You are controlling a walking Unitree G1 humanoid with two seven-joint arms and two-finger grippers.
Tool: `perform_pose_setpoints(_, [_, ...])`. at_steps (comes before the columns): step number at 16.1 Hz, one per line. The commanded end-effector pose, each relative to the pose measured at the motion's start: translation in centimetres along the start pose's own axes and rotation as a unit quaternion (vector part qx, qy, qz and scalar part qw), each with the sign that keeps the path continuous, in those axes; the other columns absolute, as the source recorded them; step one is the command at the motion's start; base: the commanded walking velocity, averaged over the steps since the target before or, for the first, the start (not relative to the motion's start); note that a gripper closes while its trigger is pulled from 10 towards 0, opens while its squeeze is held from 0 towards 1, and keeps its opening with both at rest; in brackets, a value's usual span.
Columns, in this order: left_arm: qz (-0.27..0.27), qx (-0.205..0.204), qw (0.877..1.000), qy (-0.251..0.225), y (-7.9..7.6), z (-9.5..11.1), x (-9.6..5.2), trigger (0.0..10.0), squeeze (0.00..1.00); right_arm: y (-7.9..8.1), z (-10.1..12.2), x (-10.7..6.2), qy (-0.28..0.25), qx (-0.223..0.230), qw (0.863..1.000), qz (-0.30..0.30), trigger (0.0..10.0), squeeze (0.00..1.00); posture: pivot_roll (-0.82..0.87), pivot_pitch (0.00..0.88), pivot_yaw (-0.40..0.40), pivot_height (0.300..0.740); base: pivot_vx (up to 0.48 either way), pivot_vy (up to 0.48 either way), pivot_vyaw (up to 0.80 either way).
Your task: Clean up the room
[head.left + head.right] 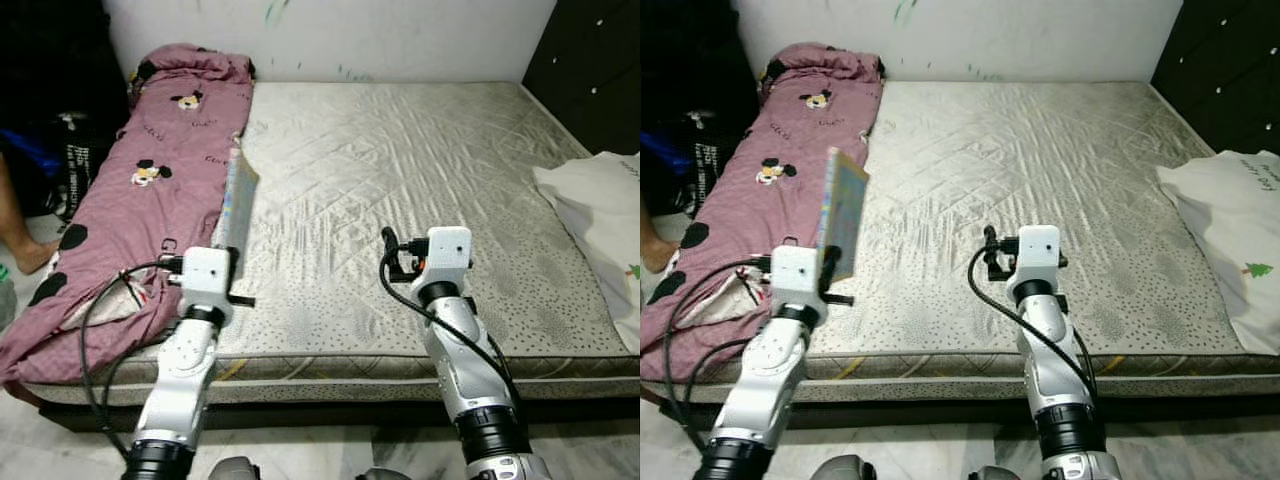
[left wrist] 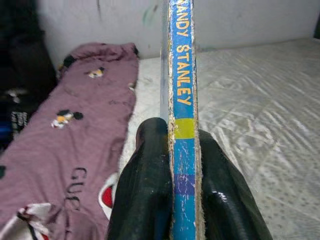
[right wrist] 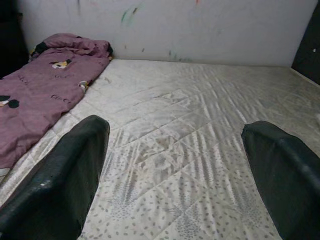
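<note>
My left gripper (image 2: 182, 175) is shut on a thin book (image 1: 842, 210), which stands upright on edge above the bed's front left part. Its blue spine (image 2: 182, 75) carries yellow letters and runs up between the two black fingers (image 2: 145, 190). The book rises just above my left wrist (image 1: 207, 272), beside the pink blanket's edge. My right gripper (image 3: 175, 165) is open, its fingers (image 3: 65, 175) spread wide over the bare mattress (image 1: 400, 170) near the front edge, holding nothing. A pink blanket (image 1: 150, 190) with cartoon mouse prints lies along the bed's left side.
A white pillow (image 1: 600, 220) lies at the bed's right edge. A dark headboard (image 1: 590, 60) stands at the back right. Dark bags (image 1: 70, 150) and a person's bare leg (image 1: 20, 235) are left of the bed. A white wall (image 1: 400, 35) runs behind the mattress.
</note>
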State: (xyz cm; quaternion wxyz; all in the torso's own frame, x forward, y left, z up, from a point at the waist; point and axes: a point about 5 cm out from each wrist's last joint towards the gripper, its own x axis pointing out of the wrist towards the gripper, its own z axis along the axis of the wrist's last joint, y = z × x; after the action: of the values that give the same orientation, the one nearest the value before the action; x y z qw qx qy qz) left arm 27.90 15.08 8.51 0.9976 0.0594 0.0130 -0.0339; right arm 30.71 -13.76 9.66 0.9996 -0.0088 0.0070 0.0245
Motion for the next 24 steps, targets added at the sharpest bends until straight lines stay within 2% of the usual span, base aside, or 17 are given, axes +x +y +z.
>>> perform_pose_setpoints(1, [-0.01, 0.017, 0.999, -0.035, 0.3, 1.1, 0.2, 10.0, 0.0, 0.0, 0.3, 0.1, -0.007, 0.004, 1.0, 0.0, 10.0, 0.0, 0.05, 0.0, -0.011, 0.74, 0.0, 0.0, 0.0])
perform_pose_setpoints(2, [-0.002, 0.039, 0.998, -0.051, 0.6, 1.3, 0.3, 10.0, 0.0, 0.0, 0.3, 0.1, -0.007, 0.004, 1.0, 0.0, 10.0, 0.0, 0.05, 0.0, -0.011, 0.74, 0.0, 0.0, 0.0])
perform_pose_setpoints(3, [-0.006, 0.04, 0.997, -0.068, 0.6, 1.5, 0.4, 10.0, 0.0, 0.0, 0.3, 0.1, -0.008, 0.004, 1.0, -0.001, 10.0, 0.0, 0.05, 0.0, -0.011, 0.74, 0.0, 0.0, 0.0])
perform_pose_setpoints(4, [-0.026, -0.001, 0.998, -0.062, 0.1, 1.8, 0.3, 10.0, 0.0, 0.0, 0.3, 0.2, -0.007, 0.004, 1.0, 0.0, 10.0, 0.0, 0.05, 0.0, -0.011, 0.74, 0.0, 0.0, 0.0])
perform_pose_setpoints(6, [-0.03, -0.018, 0.999, -0.04, -0.3, 1.4, 0.1, 10.0, 0.0, 0.0, 0.2, 0.1, -0.006, 0.003, 1.0, 0.001, 10.0, 0.0, 0.05, 0.0, -0.012, 0.74, 0.0, 0.0, 0.0])
perform_pose_setpoints(12, [-0.01, -0.043, 0.999, -0.016, 0.1, 0.1, -0.2, 10.0, 0.0, -0.5, -0.7, -0.4, 0.004, -0.002, 1.0, -0.001, 10.0, 0.0, 0.05, 0.0, -0.016, 0.74, 0.0, 0.0, 0.0])
perform_pose_setpoints(14, [-0.007, -0.036, 0.999, -0.017, 0.2, 0.1, -0.3, 10.0, 0.0, -0.7, -1.4, -0.8, 0.01, -0.005, 1.0, -0.002, 10.0, 0.0, 0.05, 0.0, -0.014, 0.74, 0.0, 0.0, 0.0])
perform_pose_setpoints(16, [0.016, -0.02, 0.999, -0.021, 1.0, 0.2, -0.5, 10.0, 0.0, -0.6, -1.1, -0.9, -0.002, -0.015, 1.0, -0.002, 10.0, 0.0, 0.04, 0.0, -0.012, 0.74, 0.0, 0.0, 0.0])
perform_pose_setpoints(17, [0.036, -0.013, 0.999, -0.017, 1.9, 0.1, -0.8, 10.0, 0.0, -1.0, -1.1, -1.1, -0.002, -0.013, 1.0, -0.011, 10.0, 0.0, 0.04, 0.0, -0.013, 0.74, 0.0, 0.0, 0.0])
perform_pose_setpoints(20, [0.043, -0.008, 0.999, -0.012, 3.1, -0.2, -1.7, 10.0, 0.0, -1.6, -0.9, -1.5, -0.006, -0.012, 1.0, -0.021, 10.0, 0.0, 0.05, 0.0, -0.015, 0.74, 0.0, 0.0, 0.0])
perform_pose_setpoints(24, [0.075, 0.013, 0.997, -0.013, 4.5, -0.2, -4.0, 10.0, 0.0, -3.9, -0.2, -3.7, -0.01, -0.012, 0.996, -0.083, 10.0, 0.0, 0.05, 0.0, -0.019, 0.74, 0.0, 0.0, 0.0])
